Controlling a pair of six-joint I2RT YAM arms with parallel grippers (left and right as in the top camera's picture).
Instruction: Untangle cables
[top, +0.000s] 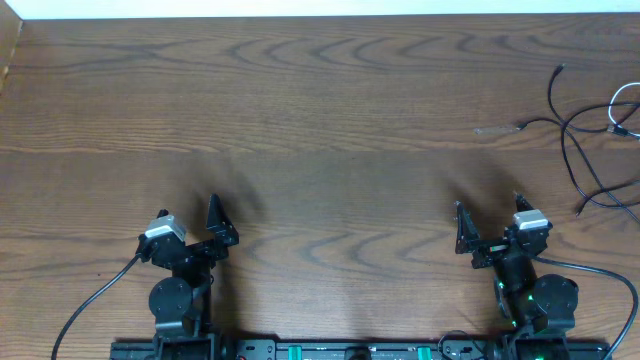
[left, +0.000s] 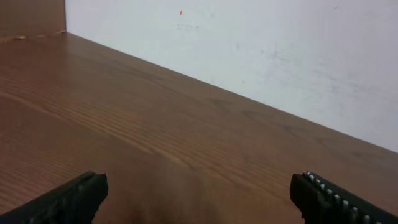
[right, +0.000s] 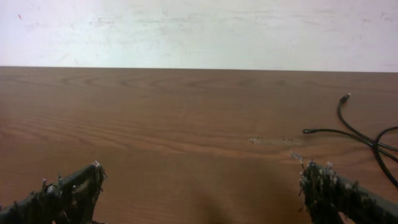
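The cables (top: 583, 135) lie at the far right of the table: thin black cords loosely crossed, with a white one (top: 622, 105) at the right edge. Black plug ends point left and up. The black cords also show in the right wrist view (right: 357, 135). My left gripper (top: 213, 222) rests open and empty near the front left; its view (left: 199, 193) shows only bare wood between the fingers. My right gripper (top: 487, 225) rests open and empty near the front right, well in front of the cables; bare wood lies between its fingers (right: 202, 190).
The wooden table (top: 320, 150) ends at a white wall along the back. Thick black robot wires (top: 85, 310) run from the grippers toward the front edge. A faint pale smear (top: 495, 129) marks the wood left of the cables.
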